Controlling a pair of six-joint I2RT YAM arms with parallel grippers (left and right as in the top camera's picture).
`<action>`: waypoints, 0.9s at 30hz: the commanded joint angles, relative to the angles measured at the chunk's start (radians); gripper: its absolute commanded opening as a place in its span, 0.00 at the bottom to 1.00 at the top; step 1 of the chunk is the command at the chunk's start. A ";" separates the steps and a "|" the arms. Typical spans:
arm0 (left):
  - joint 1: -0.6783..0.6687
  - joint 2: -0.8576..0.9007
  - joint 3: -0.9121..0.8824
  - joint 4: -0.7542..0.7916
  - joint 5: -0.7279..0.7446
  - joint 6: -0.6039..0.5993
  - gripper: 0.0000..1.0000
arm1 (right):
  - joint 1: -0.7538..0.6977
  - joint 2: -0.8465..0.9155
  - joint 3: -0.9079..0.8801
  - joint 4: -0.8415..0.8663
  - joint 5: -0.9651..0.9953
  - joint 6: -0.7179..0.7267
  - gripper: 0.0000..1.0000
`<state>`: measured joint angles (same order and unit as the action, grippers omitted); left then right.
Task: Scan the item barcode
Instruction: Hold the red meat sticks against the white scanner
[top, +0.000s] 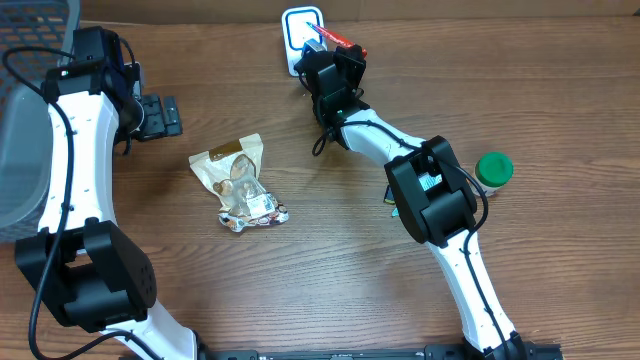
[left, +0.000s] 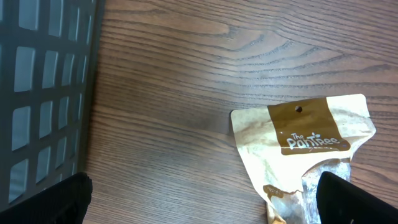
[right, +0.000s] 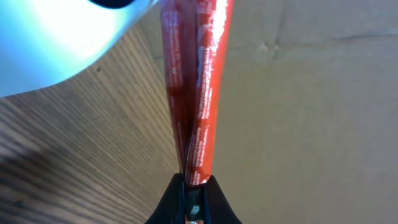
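Observation:
A slim red packet is pinched in my right gripper, which is shut on it at the table's far edge, right beside the white and blue scanner. In the right wrist view the red packet stands up from the shut gripper, and the scanner's white body fills the upper left. My left gripper is open and empty at the left. In its wrist view the wide open gripper hangs over bare wood with a tan snack bag by its right finger.
The tan snack bag lies mid-table with a crinkled silver wrapper at its near end. A green-lidded jar stands at the right. A grey basket occupies the left edge, and its wall shows beside my left gripper.

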<state>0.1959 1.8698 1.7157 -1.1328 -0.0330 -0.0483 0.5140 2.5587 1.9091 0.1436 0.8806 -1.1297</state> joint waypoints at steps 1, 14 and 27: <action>-0.007 -0.019 0.021 0.001 0.008 0.015 1.00 | 0.002 -0.002 0.015 0.005 0.021 -0.010 0.03; -0.007 -0.019 0.021 0.000 0.008 0.015 1.00 | 0.065 -0.055 0.016 0.000 0.088 0.087 0.03; -0.007 -0.019 0.021 0.000 0.008 0.015 1.00 | 0.103 -0.407 0.016 -0.770 0.051 0.710 0.03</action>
<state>0.1959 1.8698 1.7157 -1.1328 -0.0330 -0.0483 0.6067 2.2925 1.9106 -0.3817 0.9947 -0.7967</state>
